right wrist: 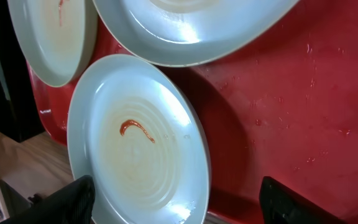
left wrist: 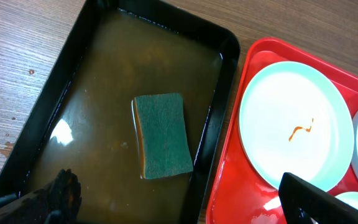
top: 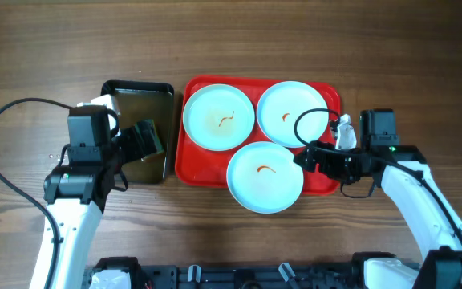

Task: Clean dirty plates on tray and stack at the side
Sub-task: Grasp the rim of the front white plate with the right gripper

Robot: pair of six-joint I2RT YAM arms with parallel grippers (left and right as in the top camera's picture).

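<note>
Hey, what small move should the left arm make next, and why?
Probably lower the left gripper onto the green sponge and close on it. Its jaws hang open and empty over the black tray, where the sponge lies in brown water, and all three plates carry sauce marks.

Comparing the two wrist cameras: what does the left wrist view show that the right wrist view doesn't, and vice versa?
Only left wrist: the green sponge lying in brownish liquid in the black tray. Only right wrist: the curved sauce smear on the front plate. Both: the red tray and the back-left plate with its squiggle.
</note>
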